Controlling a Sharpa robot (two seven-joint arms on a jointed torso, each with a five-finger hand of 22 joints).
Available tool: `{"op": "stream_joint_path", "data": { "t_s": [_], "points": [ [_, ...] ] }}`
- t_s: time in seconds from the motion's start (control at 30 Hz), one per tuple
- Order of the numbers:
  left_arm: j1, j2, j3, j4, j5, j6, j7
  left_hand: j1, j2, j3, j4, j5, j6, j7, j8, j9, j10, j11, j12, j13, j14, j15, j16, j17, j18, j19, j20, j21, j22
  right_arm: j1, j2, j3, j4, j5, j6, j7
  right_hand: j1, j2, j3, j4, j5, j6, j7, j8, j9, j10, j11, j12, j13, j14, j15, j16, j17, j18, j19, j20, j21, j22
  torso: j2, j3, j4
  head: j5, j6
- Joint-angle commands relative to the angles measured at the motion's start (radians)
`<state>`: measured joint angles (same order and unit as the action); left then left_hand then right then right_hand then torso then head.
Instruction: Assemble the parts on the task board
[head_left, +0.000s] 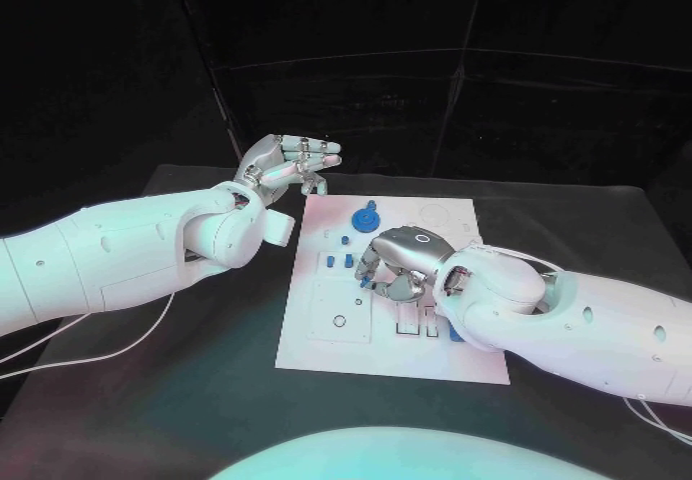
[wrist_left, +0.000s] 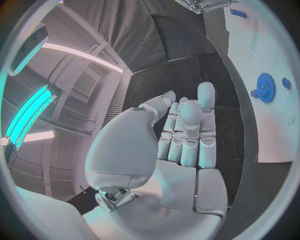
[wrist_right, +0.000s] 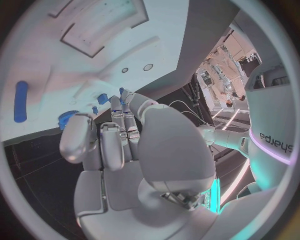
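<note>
On black counter (head_left: 188, 400), white board (head_left: 433, 225) at middle. Blue gear (head_left: 366, 216) stands near board's far edge; small blue parts (head_left: 333, 261) just nearer on board. Left hand (head_left: 289, 160) raised above counter beside board's far left corner, fingers straight and close together, holding nothing. Right hand (head_left: 392, 262) over board's middle, fingers curled downward toward parts; grip on anything hidden, cannot tell.

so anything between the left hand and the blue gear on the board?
Nothing visible. The left hand is raised, holding nothing, off the task board's far left corner; the blue gear lies uncovered. The right hand is nearer the robot, over the board's middle.
</note>
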<state>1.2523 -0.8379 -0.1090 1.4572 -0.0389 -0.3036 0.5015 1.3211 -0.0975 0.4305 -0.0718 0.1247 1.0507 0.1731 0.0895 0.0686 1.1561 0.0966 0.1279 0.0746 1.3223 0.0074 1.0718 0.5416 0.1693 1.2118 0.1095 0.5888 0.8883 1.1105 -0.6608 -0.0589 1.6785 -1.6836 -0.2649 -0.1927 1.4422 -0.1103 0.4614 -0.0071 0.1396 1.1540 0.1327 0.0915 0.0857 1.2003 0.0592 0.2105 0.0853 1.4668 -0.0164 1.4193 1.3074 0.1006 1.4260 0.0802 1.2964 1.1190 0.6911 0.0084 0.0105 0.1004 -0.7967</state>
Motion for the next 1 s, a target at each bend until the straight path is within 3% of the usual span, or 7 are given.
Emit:
{"op": "stream_joint_path", "data": {
  "t_s": [0.03,0.23,0.47,1.0],
  "points": [
    [0.001,0.002,0.001,0.003,0.005,0.011,0.009,0.000,0.006,0.001,0.002,-0.004,0.000,0.002,0.003,-0.001,0.001,0.003,0.006,0.000,-0.007,0.003,-0.002,0.001,0.013,-0.006,0.001,-0.006,-0.001,-0.005,0.008,0.000,-0.006,-0.017,0.022,0.018,-0.004,0.006,-0.001,-0.005,0.004,0.004,0.002,0.001,0.000,0.006,0.002,-0.001,0.001,0.056,-0.005,0.004,0.028,-0.014,0.004,0.001,0.005,-0.001,-0.001,0.0002,-0.0019,0.001,-0.003],
    [0.002,0.005,0.001,0.003,0.005,0.014,0.008,0.001,0.006,0.001,0.002,-0.003,0.000,0.002,0.003,-0.001,0.000,0.003,0.007,0.000,-0.003,0.003,0.003,0.013,0.013,-0.006,0.001,-0.006,-0.001,-0.015,0.017,-0.001,-0.015,-0.026,0.031,0.020,-0.004,0.006,-0.001,-0.006,0.004,0.003,0.003,0.000,0.000,0.005,0.002,-0.002,0.001,0.056,-0.005,0.005,0.028,-0.015,0.004,0.001,0.006,0.000,0.000,0.0011,0.0010,0.004,-0.007],
    [0.002,0.006,0.001,0.002,0.005,0.020,0.010,0.001,0.007,0.001,0.002,-0.004,0.000,0.002,0.003,-0.001,0.000,0.003,0.007,0.000,-0.004,0.003,0.003,0.010,0.013,-0.006,0.001,-0.007,-0.001,-0.020,0.023,-0.002,-0.020,-0.032,0.042,0.020,-0.004,0.006,-0.001,-0.006,0.004,0.003,0.003,0.000,0.000,0.005,0.002,-0.002,0.001,0.056,-0.005,0.005,0.028,-0.015,0.004,0.001,0.006,0.000,0.000,0.0006,-0.0015,0.006,-0.010],
    [0.002,0.006,0.001,0.002,0.005,0.024,0.010,0.001,0.007,0.001,0.002,-0.004,0.000,0.002,0.003,-0.001,0.000,0.003,0.007,0.000,-0.004,0.003,0.003,0.010,0.013,-0.006,0.001,-0.007,-0.001,-0.025,0.033,-0.004,-0.035,-0.035,0.060,0.023,-0.005,0.006,-0.001,-0.007,0.005,0.003,0.003,-0.001,0.000,0.005,0.003,-0.003,0.001,0.056,-0.004,0.004,0.028,-0.015,0.003,0.001,0.006,0.000,-0.001,0.0004,-0.0007,0.011,-0.013]
  ]
}}
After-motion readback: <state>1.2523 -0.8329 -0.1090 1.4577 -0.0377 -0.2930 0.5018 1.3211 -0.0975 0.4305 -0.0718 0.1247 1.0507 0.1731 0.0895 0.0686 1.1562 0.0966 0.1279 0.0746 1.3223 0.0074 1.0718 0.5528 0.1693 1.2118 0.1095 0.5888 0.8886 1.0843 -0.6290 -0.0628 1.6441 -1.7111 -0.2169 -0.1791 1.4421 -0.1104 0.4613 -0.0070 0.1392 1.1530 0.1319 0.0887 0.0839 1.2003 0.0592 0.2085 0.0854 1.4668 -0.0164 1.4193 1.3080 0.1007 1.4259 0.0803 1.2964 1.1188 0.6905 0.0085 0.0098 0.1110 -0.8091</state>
